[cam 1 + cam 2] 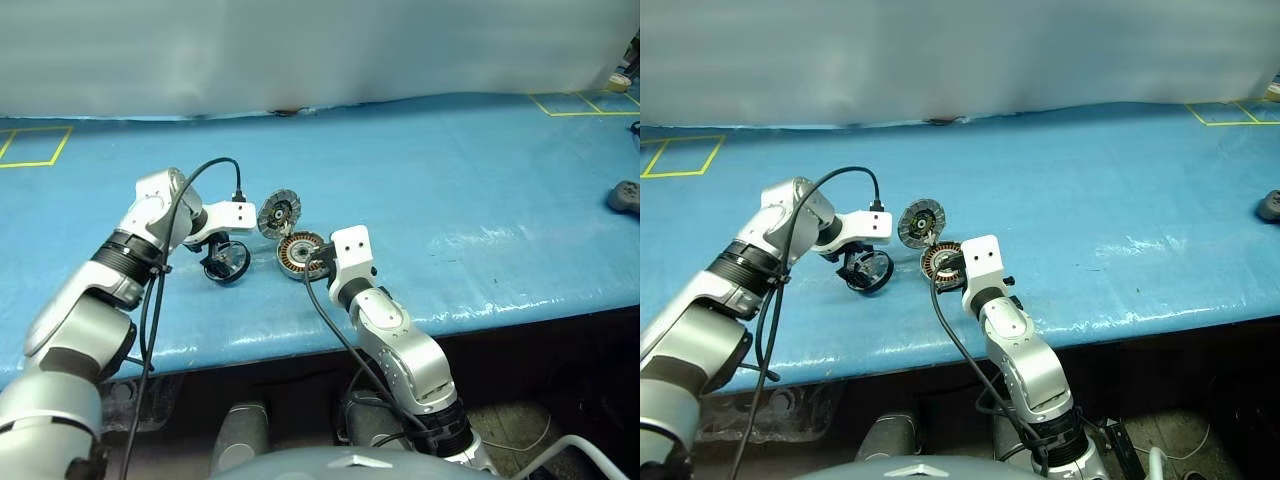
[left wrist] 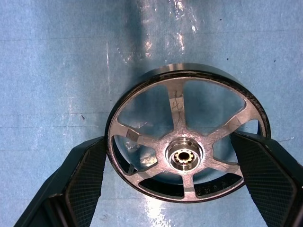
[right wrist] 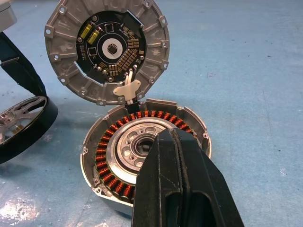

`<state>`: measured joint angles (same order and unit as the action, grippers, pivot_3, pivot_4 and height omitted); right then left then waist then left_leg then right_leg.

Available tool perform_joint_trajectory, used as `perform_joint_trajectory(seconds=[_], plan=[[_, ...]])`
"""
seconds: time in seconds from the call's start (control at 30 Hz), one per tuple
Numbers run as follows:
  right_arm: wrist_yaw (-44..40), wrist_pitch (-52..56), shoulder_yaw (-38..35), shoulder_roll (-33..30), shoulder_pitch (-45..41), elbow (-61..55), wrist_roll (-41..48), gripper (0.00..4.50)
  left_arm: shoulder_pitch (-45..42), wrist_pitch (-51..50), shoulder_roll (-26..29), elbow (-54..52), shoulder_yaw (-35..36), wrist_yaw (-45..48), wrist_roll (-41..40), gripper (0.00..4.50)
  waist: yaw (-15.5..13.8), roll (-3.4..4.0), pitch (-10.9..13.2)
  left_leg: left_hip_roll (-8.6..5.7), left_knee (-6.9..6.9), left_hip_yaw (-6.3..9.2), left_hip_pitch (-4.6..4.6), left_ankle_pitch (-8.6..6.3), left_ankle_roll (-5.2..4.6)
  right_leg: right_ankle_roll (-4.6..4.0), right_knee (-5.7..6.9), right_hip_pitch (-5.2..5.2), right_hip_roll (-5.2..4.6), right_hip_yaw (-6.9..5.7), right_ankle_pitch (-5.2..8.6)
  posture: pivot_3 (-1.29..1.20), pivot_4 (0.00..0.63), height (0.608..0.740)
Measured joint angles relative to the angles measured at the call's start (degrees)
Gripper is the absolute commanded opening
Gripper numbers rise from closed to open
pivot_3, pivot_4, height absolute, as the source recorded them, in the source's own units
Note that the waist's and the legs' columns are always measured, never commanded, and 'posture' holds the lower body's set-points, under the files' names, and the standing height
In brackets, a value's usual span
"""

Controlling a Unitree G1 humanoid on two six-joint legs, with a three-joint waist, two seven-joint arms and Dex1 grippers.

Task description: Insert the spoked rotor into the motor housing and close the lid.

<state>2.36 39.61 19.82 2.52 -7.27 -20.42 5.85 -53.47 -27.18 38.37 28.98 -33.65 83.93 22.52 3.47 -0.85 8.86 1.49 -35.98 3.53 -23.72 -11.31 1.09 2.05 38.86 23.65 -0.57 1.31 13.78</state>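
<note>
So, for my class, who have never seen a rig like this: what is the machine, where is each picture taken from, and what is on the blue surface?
It is a two-armed humanoid robot. Two pictures look down from its head; the other two come from cameras on its wrists. On the blue table lies a motor housing ringed with copper windings, its lid hinged open. The left gripper stands open around the spoked rotor, a finger at each side. The right gripper, shut, rests over the housing.

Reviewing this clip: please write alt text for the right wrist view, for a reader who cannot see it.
The right gripper, fingers shut, presses into the open motor housing, whose copper windings ring a silver centre, on the blue table. Its hinged lid stands open behind, circuit board showing; the spoked rotor sits beside them at the left gripper's finger.
</note>
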Motion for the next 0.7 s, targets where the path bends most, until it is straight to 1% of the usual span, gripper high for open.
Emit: perform_joint_trajectory(seconds=[0.5,0.53,0.57,0.6,0.63,0.7], plan=[[0.1,0.0,-0.1,0.0,0.0,0.0,0.0,0.0,-0.1,0.2,-0.7,0.3,0.0,0.2,-0.1,4.48,0.0,0.0,0.0,0.0,0.0,0.0,0.0,0.0,0.0,0.0,0.0,0.0,0.0,0.0,0.0,0.0,0.15,0.74],[0.1,0.0,-0.1,0.0,0.0,0.0,0.0,0.0,-0.2,0.2,-0.8,0.4,0.0,0.2,-0.1,4.1,0.0,0.0,0.0,0.0,0.0,0.0,0.0,0.0,0.0,0.0,0.0,0.0,0.0,0.0,0.0,0.0,0.15,0.74],[0.1,0.0,-0.1,0.0,0.0,0.0,0.0,0.0,-0.3,0.2,-0.9,0.5,0.0,0.2,-0.1,3.88,0.0,0.0,0.0,0.0,0.0,0.0,0.0,0.0,0.0,0.0,0.0,0.0,0.01,0.0,0.0,0.0,0.15,0.74],[0.1,0.0,-0.1,0.0,0.0,0.0,-0.1,0.0,-0.4,0.2,-0.9,0.6,0.0,0.2,-0.1,3.54,0.0,0.0,0.0,0.0,0.0,0.0,0.0,0.0,0.0,0.0,0.0,0.0,0.01,0.0,0.0,0.0,0.15,0.74],[0.1,0.0,-0.1,0.0,0.0,0.0,-0.1,0.0,-0.5,0.2,-1.0,0.7,0.0,0.3,-0.2,3.41,0.0,0.0,0.0,0.0,0.0,0.0,0.0,0.0,0.0,0.0,0.0,0.0,0.0,0.0,0.0,0.0,0.15,0.74],[0.1,0.0,-0.1,0.0,0.0,0.0,-0.1,0.0,-0.5,0.2,-1.0,0.8,0.0,0.3,-0.2,3.41,0.0,0.0,0.0,0.0,0.0,0.0,0.0,0.0,0.0,0.0,0.0,0.0,0.0,0.0,0.0,0.0,0.15,0.74]])
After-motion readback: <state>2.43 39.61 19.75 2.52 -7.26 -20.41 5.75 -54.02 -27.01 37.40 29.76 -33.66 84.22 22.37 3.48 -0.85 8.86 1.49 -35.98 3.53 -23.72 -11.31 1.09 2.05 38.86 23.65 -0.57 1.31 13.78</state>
